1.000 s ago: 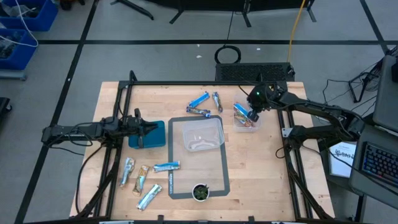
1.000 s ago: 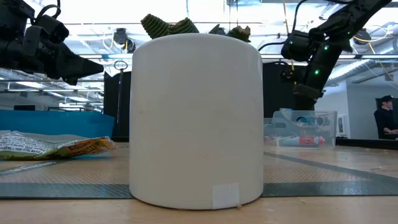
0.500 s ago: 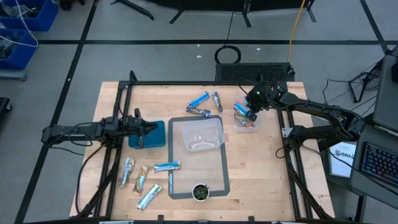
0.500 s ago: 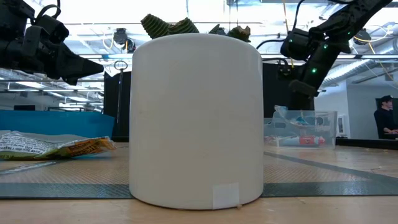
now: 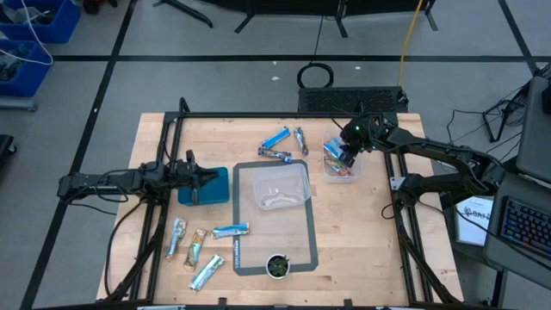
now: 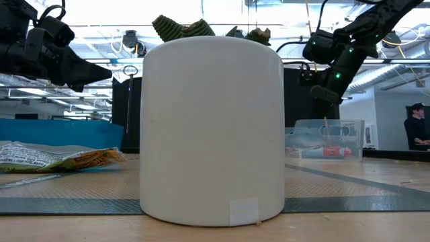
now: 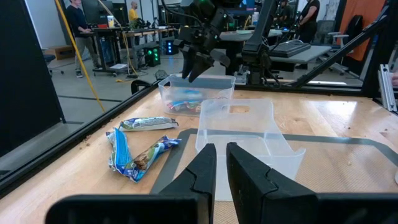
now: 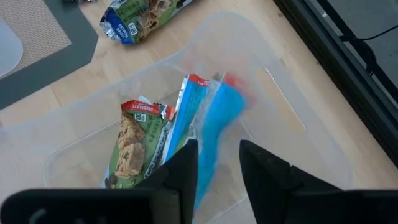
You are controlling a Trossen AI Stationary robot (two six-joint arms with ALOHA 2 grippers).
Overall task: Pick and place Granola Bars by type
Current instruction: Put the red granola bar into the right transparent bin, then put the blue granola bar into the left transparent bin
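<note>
My right gripper [image 8: 219, 168] is open above the small clear bin [image 5: 340, 165] at the table's far right. A bright blue granola bar [image 8: 217, 118] shows blurred below its fingers, inside that bin, beside a green-labelled bar [image 8: 134, 143]. My left gripper [image 5: 199, 183] waits over a blue tray [image 5: 213, 185] at the left; only a narrow gap shows between its fingers and nothing is in it. Three bars [image 5: 277, 138] lie flat at the far middle. Several more [image 5: 196, 248] lie flat at the near left. My right gripper stands open over the small bin, pointing down. The blue bar's near end [image 8: 205, 177] shows blurred between the fingers. I cannot tell whether a finger touches it.
A larger clear bin [image 5: 297, 191] stands on the grey mat [image 5: 306, 241] at the table's middle. A white pot with a green plant [image 5: 277, 265] stands on the mat's near edge and fills the low view [image 6: 211, 128]. A black frame [image 5: 258, 114] borders the table.
My right gripper has opened over the small clear bin and risen slightly. The blue bar it held has dropped from between its fingers into the bin.
</note>
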